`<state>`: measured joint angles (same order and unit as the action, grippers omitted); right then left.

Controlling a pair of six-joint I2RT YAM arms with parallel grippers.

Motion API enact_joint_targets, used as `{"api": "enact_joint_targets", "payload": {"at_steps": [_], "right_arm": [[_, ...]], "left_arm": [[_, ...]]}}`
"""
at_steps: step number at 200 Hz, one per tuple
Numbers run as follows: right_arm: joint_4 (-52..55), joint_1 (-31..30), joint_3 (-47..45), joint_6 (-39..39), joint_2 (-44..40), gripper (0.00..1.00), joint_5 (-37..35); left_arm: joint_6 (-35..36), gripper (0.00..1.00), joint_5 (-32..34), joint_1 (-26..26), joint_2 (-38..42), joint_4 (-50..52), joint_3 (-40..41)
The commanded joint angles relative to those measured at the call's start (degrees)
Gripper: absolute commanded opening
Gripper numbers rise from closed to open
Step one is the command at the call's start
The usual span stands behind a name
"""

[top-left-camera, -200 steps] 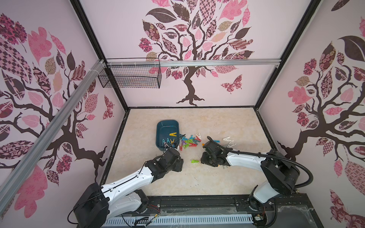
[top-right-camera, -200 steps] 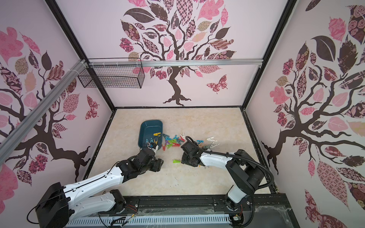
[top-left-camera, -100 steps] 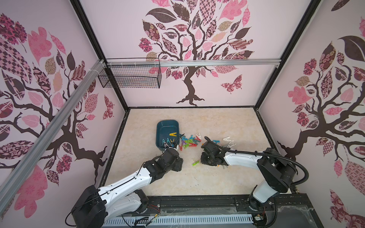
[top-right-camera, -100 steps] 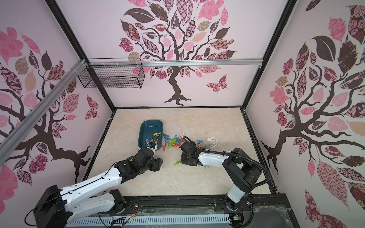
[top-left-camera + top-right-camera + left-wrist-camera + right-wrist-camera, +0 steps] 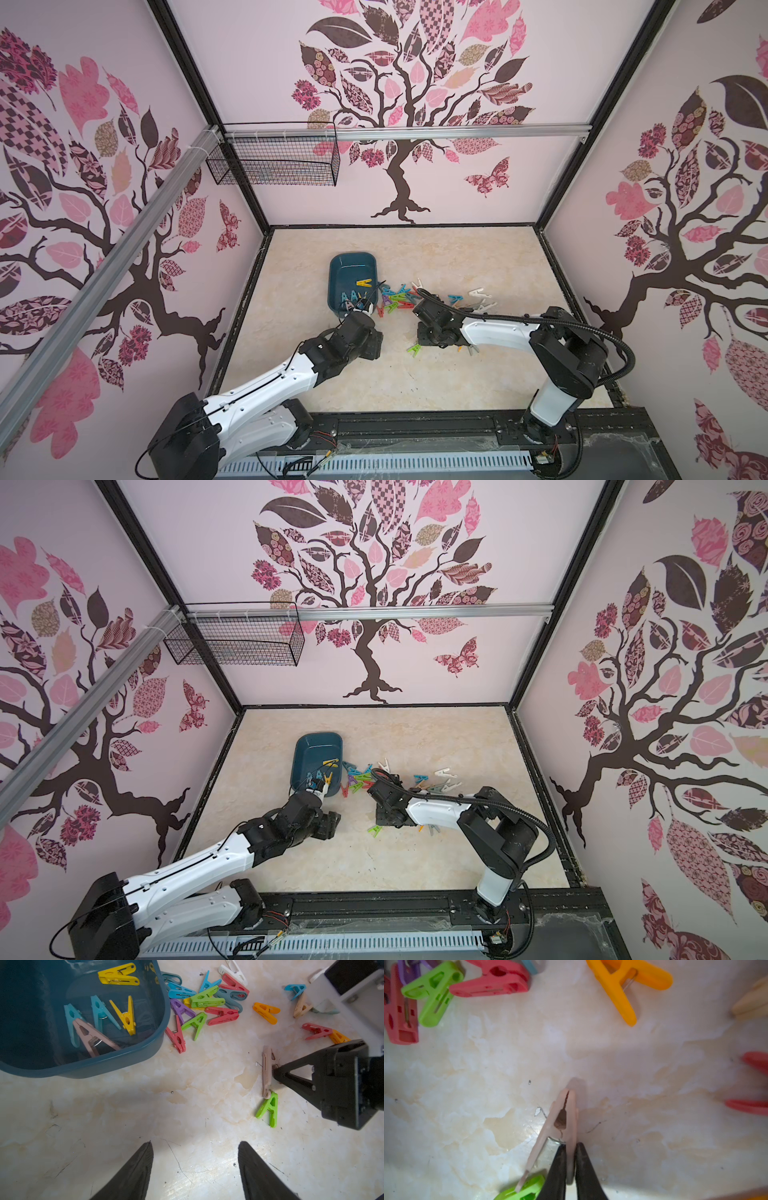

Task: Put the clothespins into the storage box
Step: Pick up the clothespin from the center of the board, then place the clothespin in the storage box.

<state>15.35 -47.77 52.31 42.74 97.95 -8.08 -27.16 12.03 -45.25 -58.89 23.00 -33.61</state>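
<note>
Near-right of the storage box (image 5: pixel 124 1059), a green clothespin (image 5: pixel 268 1108) touches the beige clothespin (image 5: pixel 562 1118) that my right gripper (image 5: pixel 570 1145) pinches; my left gripper (image 5: pixel 195 1144) is spread.

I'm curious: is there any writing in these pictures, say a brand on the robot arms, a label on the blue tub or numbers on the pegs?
None: no word, number or sign can be read in any view.
The storage box, the clothespins, the left arm and the right arm show no lettering; the wall decals are only trees, leaves and butterflies.

Dark teal storage box (image 5: pixel 116 1066), beige clothespin (image 5: pixel 571 1113), cream marbled tabletop (image 5: pixel 187 1109)
</note>
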Motion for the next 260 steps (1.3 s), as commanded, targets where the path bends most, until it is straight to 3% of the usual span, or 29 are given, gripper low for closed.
{"api": "enact_joint_targets", "payload": {"at_steps": [1,53,97,172,183,194,214,241,260], "right_arm": [[4.5,-0.2,2.0,-2.3,0.2,0.12,-2.3],[5.2,-0.4,9.5,-6.4,-2.7,0.09,-0.8],[2.9,-0.7,22.8,-9.1,3.9,0.08,2.3],[2.1,-1.0,44.8,-14.0,21.4,0.09,8.7],[3.5,-1.0,47.8,-14.8,23.2,0.13,9.6],[5.4,-1.0,50.4,-15.4,24.6,0.25,10.0],[5.3,-1.0,49.7,-15.8,22.9,0.33,9.4],[3.7,-0.8,43.6,-16.0,16.8,0.35,7.9],[1.5,-0.3,35.0,-15.2,10.2,0.35,7.2]], "left_arm": [[-0.9,0.69,0.0,3.0,3.0,1.0,-0.3],[-0.7,0.7,2.2,11.6,8.4,6.4,-2.0],[-4.7,0.7,0.3,20.6,12.0,9.0,-1.5],[-7.9,0.65,-3.0,21.7,11.5,12.5,-1.1],[-8.1,0.65,-3.7,21.7,11.3,12.3,-0.8],[-8.0,0.65,-4.0,21.6,11.5,11.8,-0.5],[-6.7,0.64,-4.6,21.6,11.5,11.6,-0.3],[-5.2,0.62,-7.2,20.8,11.0,10.5,-0.1],[-3.1,0.61,-7.5,16.9,9.3,9.2,-0.6]]}}
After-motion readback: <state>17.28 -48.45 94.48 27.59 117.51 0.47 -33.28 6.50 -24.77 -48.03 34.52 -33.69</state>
